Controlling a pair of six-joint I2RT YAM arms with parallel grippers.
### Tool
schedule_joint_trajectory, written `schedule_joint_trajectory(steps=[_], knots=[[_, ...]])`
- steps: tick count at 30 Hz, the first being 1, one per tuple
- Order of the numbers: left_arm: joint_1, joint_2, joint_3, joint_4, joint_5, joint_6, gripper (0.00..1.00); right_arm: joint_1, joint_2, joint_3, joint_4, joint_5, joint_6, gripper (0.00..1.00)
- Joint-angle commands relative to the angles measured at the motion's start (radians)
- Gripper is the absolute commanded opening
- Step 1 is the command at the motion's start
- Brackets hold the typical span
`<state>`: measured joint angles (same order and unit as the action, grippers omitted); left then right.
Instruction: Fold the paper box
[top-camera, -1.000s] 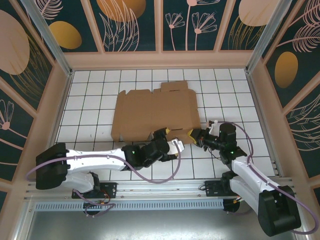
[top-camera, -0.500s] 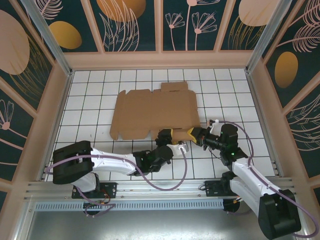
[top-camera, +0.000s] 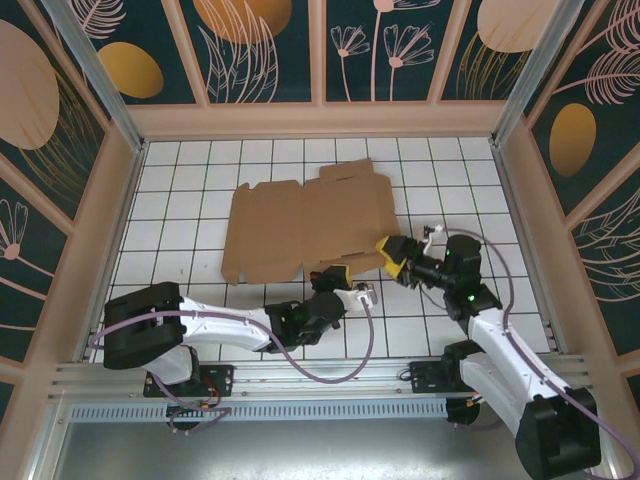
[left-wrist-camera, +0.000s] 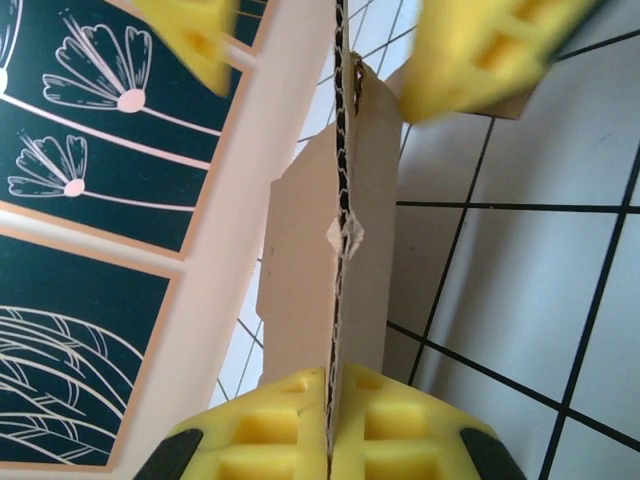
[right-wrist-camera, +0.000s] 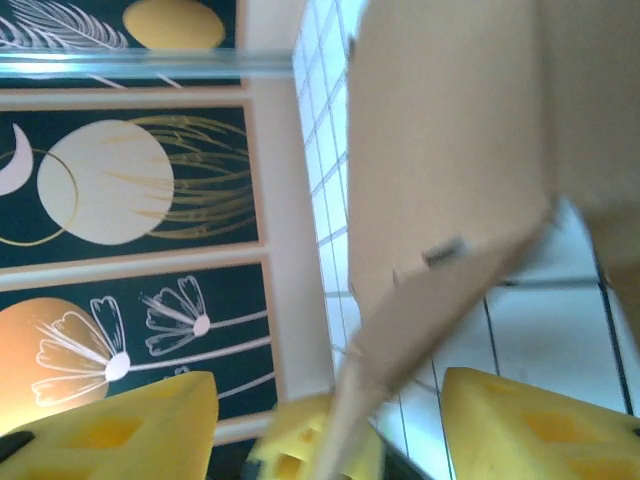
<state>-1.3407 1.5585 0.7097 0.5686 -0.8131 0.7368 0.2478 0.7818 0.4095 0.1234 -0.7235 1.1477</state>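
On white tiles (top-camera: 180, 200), floral walls (top-camera: 250, 40) ring paper box (top-camera: 300, 225).

Overhead shot is bright, evenly lit and sharp, with just soft, faint shadows on the white tiled tabletop (top-camera: 180, 190) on the near side of the brown corrugated cardboard blank (top-camera: 300, 225). Left wrist cam is crisp on the cardboard's edge, but the right end effector (left-wrist-camera: 315, 45) above it is a yellow smear. Right wrist cam is motion-blurred throughout.
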Motion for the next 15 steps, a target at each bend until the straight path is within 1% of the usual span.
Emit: schedule_joint_trajectory(steps=[1, 3, 5, 8, 12, 14, 15], knots=[[0.017, -0.085, 0.081, -0.048, -0.026, -0.081, 0.0, -0.025, -0.069, 0.286, -0.296, 0.193, -0.23, 0.71], [0.033, -0.123, 0.132, -0.116, -0.011, -0.137, 0.0, -0.039, -0.07, 0.434, -0.394, 0.277, -0.308, 0.76], [0.048, -0.16, 0.192, -0.173, 0.006, -0.191, 0.0, -0.043, -0.056, 0.576, -0.467, 0.351, -0.371, 0.76], [0.062, -0.197, 0.324, -0.267, 0.064, -0.284, 0.0, -0.043, -0.02, 0.757, -0.568, 0.463, -0.422, 0.74], [0.064, -0.213, 0.539, -0.355, 0.156, -0.422, 0.0, -0.044, -0.012, 0.88, -0.586, 0.593, -0.447, 0.71], [0.072, -0.233, 0.615, -0.359, 0.19, -0.505, 0.0, -0.043, -0.003, 0.918, -0.575, 0.61, -0.469, 0.71], [0.088, -0.248, 0.645, -0.362, 0.206, -0.567, 0.0, -0.043, 0.009, 0.945, -0.571, 0.603, -0.484, 0.71]])
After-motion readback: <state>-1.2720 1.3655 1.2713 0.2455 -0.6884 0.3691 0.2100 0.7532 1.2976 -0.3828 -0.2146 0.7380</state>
